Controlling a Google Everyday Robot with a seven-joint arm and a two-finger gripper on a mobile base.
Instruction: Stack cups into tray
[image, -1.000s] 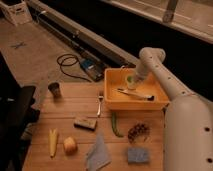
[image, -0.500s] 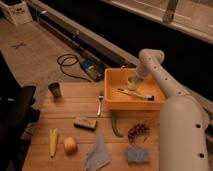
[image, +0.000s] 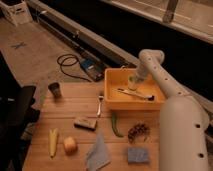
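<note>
A yellow tray (image: 111, 95) stands on the wooden table at the back right. A pale translucent cup (image: 133, 83) stands upright inside it near the back wall. My gripper (image: 135, 77) reaches down into the tray from the right and is at the top of this cup. A small dark cup (image: 55, 90) stands upright on the table far to the left, apart from the tray. A long utensil (image: 136, 94) lies across the tray floor in front of the pale cup.
On the table lie a fork (image: 100, 105), a green pepper (image: 116, 125), a brown block (image: 85, 122), grapes (image: 137, 132), a blue sponge (image: 137, 155), a grey cloth (image: 97, 155), an orange fruit (image: 70, 145) and a corn cob (image: 52, 142). My arm's white body (image: 182, 130) fills the right. A cable (image: 70, 62) lies on the floor behind.
The gripper stays at the pale cup in the tray. The arm's lower body has shifted slightly; the gripper has opened partly and dipped a little.
</note>
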